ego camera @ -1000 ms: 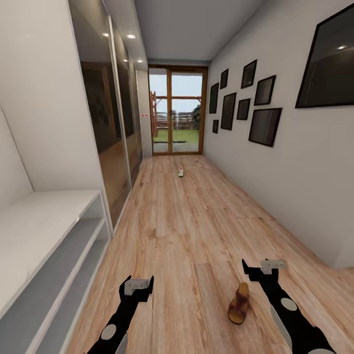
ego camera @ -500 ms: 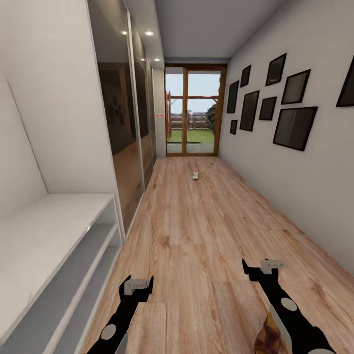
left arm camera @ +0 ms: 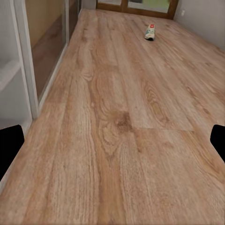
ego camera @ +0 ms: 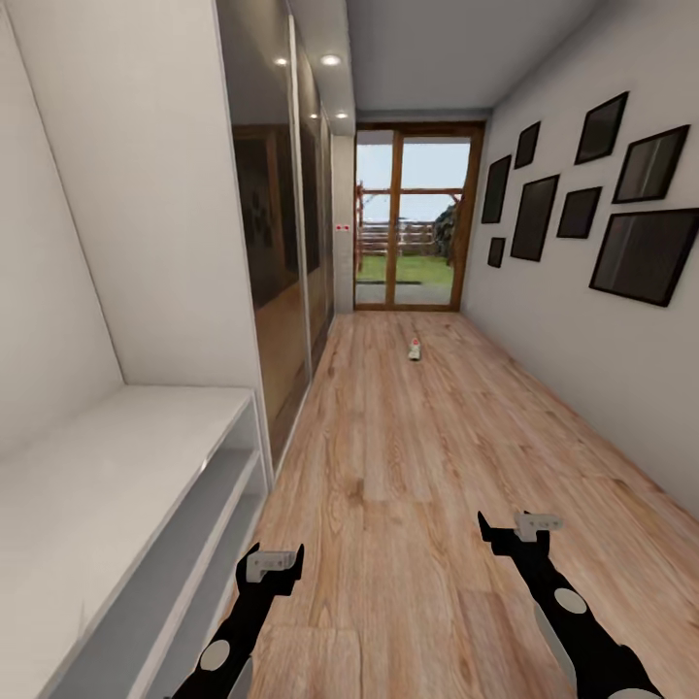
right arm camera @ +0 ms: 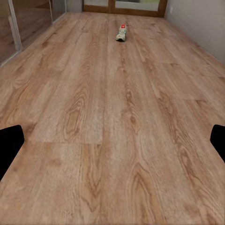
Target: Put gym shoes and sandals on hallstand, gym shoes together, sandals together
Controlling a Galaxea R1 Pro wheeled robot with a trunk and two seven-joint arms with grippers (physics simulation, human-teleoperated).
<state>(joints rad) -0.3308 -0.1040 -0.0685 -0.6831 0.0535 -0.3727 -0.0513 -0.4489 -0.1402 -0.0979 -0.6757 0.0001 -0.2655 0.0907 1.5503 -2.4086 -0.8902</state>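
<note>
One white gym shoe (ego camera: 415, 349) with a red heel lies far down the corridor floor (ego camera: 408, 466), near the glass door; the gym shoe (left arm camera: 149, 32) also appears in the left wrist view and the gym shoe (right arm camera: 121, 33) in the right wrist view. The other gym shoe and both sandals are out of view. The hallstand (ego camera: 107, 466) runs along the left wall, its white top and grey shelves bare. My left gripper (ego camera: 276, 559) and right gripper (ego camera: 520, 529) hang open over bare planks, nothing between their fingers (left arm camera: 10, 145) (right arm camera: 217, 140).
Mirrored sliding wardrobe doors (ego camera: 282, 262) line the left wall beyond the hallstand. Dark picture frames (ego camera: 641, 254) hang on the right wall. A wood-framed glass door (ego camera: 413, 218) closes the corridor's far end. Open planks stretch between me and the shoe.
The camera has swung left, so the whole picture shifted right. The brown sandal by my right arm slid out of the bottom edge. Both arms hold the same pose.
</note>
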